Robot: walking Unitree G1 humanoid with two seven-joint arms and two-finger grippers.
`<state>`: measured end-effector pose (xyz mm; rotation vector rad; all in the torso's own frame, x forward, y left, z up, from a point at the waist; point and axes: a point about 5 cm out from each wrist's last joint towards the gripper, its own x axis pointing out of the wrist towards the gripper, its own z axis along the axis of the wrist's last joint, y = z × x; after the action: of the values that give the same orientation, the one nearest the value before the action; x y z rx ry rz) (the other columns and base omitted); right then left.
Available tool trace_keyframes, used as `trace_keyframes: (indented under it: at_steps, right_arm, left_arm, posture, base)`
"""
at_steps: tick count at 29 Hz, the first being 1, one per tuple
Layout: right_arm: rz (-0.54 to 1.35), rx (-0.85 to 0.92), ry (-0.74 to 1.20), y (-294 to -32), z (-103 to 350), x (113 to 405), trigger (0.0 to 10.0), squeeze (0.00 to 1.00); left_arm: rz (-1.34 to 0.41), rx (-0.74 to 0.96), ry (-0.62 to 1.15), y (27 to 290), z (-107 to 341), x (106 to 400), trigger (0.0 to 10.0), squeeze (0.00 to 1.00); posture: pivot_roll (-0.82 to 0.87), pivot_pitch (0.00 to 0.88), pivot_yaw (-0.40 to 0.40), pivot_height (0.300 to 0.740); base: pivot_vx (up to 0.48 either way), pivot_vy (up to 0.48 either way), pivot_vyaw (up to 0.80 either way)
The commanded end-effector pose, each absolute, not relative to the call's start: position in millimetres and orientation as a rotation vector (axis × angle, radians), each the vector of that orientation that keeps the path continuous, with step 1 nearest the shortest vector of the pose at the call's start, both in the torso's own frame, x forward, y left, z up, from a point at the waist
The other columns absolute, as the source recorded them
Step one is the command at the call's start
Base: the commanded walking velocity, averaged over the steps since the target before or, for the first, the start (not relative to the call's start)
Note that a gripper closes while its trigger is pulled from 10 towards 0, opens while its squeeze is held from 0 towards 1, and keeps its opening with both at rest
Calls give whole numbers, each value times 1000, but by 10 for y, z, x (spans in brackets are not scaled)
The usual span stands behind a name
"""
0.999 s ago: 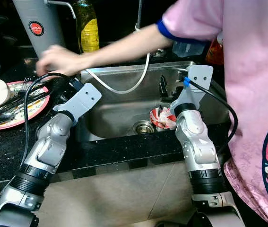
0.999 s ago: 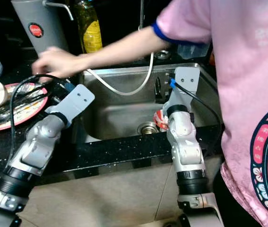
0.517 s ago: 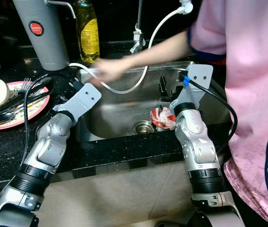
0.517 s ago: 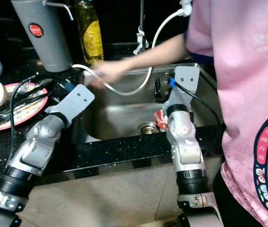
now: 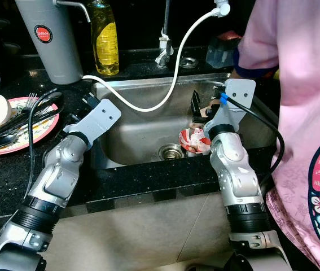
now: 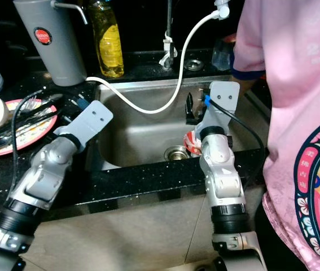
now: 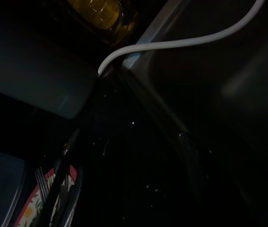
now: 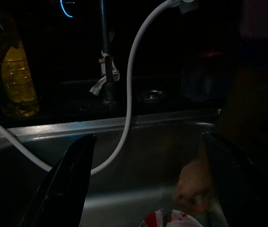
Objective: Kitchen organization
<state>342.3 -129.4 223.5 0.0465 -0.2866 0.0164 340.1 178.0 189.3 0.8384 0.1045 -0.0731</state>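
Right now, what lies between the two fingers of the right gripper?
In the right wrist view, between the open right gripper's fingers lies a person's hand just above the red-and-white wrapper in the sink.

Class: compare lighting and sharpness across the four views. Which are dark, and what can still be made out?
Eye views: bright and sharp, sink clear. Left wrist view: very dark; white hose and plate edge readable. Right wrist view: dim; hose, bottle and open right gripper discernible.

Shiny steel sink basin (image 5: 143, 132), black speckled stone countertop (image 5: 13, 169), red-and-white striped crumpled wrapper (image 5: 192, 140), pink floral-rimmed plate (image 5: 35, 131), yellow plastic soap bottle (image 5: 105, 38).
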Motion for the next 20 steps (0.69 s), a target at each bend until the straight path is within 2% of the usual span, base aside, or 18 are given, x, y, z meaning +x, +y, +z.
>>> trace_keyframes:
  at_steps: [1,20]
  right_arm:
    - [24,56,-289,-1269,2254,3437,10000,0]
    - [38,50,-282,-1246,2239,3427,10000,0]
  left_arm:
    - [-71,845,119,1817,1874,3380,10000,0]
    - [-71,846,119,1833,1861,3366,10000,0]
  posture:
    - [51,0,8,740]
    - [42,0,4,740]
  base:
    - [0,0,0]
    - [0,0,0]
